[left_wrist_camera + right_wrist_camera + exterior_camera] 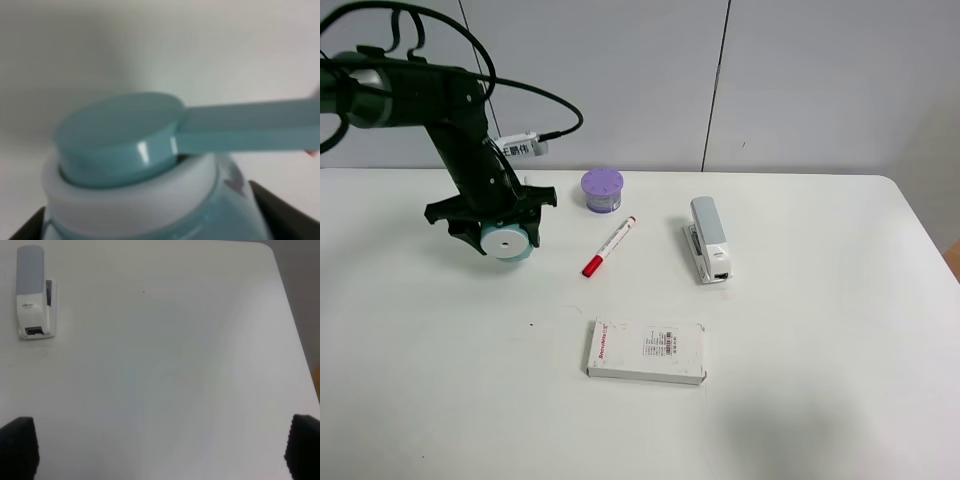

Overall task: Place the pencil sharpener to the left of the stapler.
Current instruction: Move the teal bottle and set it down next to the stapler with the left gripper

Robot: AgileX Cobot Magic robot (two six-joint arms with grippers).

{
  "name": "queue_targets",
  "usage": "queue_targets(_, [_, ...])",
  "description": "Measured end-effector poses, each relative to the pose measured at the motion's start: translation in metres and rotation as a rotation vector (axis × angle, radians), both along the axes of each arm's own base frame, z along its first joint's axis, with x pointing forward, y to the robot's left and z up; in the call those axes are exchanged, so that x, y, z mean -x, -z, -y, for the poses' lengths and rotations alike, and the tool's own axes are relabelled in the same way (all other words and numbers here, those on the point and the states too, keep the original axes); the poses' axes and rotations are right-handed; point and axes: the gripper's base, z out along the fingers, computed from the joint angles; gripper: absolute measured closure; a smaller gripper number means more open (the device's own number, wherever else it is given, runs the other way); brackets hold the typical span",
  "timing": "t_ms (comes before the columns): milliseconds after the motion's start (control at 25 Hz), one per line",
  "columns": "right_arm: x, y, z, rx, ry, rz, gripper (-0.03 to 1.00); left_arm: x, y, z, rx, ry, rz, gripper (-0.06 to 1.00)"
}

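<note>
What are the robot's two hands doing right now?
Left gripper: closed, holding the pencil sharpener.
Right gripper: open, holding nothing.

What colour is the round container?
Purple; the round container shows best in the exterior high view.

Exterior high: mounted above the front of the desk (820, 400), it looks down and across to the grey wall. It is far enough back to hold much of the top.
Left wrist: it sits very close on the pencil sharpener (140, 165), which is blurred and fills the lower frame. Dark fingers (282, 212) show in the lower corners.
Right wrist: it is high over the desk and faces almost straight down. The stapler (34, 292) is small at the upper left, and dark fingertips (19, 447) show in the lower corners.
Shared: the exterior and right wrist views both hold the stapler and the desk's right part. The exterior and left wrist views both hold the pencil sharpener.
</note>
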Motion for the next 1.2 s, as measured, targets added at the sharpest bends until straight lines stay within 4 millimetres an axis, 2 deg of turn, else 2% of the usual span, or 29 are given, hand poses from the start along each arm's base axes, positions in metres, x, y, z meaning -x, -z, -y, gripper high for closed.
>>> queue_targets(120, [0.000, 0.000, 0.000, 0.000, 0.000, 0.000, -0.02, 0.004, -0.027, 0.006, -0.002, -0.008, 0.002, 0.26])
queue_targets(280, [0.000, 0.000, 0.000, 0.000, 0.000, 0.000, -0.02, 0.008, -0.053, 0.034, 0.010, 0.039, 0.024, 0.26])
queue_targets(360, [0.000, 0.000, 0.000, 0.000, 0.000, 0.000, -0.02, 0.011, -0.062, 0.051, 0.030, 0.050, 0.047, 0.26])
queue_targets(520, [0.000, 0.000, 0.000, -0.001, 0.000, 0.000, -0.02, 0.024, -0.067, 0.082, 0.098, 0.044, 0.046, 0.26])
queue_targets(720, [0.000, 0.000, 0.000, -0.001, 0.000, 0.000, -0.02, 0.035, -0.055, 0.113, 0.143, 0.054, 0.025, 0.26])
queue_targets(960, [0.000, 0.000, 0.000, -0.001, 0.000, 0.000, -0.02, 0.039, -0.008, 0.141, 0.123, 0.082, -0.059, 0.26])
queue_targets(1120, [0.000, 0.000, 0.000, -0.001, 0.000, 0.000, -0.02, 0.031, 0.007, 0.156, 0.139, 0.085, -0.067, 0.26])
queue_targets(1200, [0.000, 0.000, 0.000, -0.001, 0.000, 0.000, -0.02, 0.020, 0.002, 0.165, 0.163, 0.091, -0.039, 0.26])
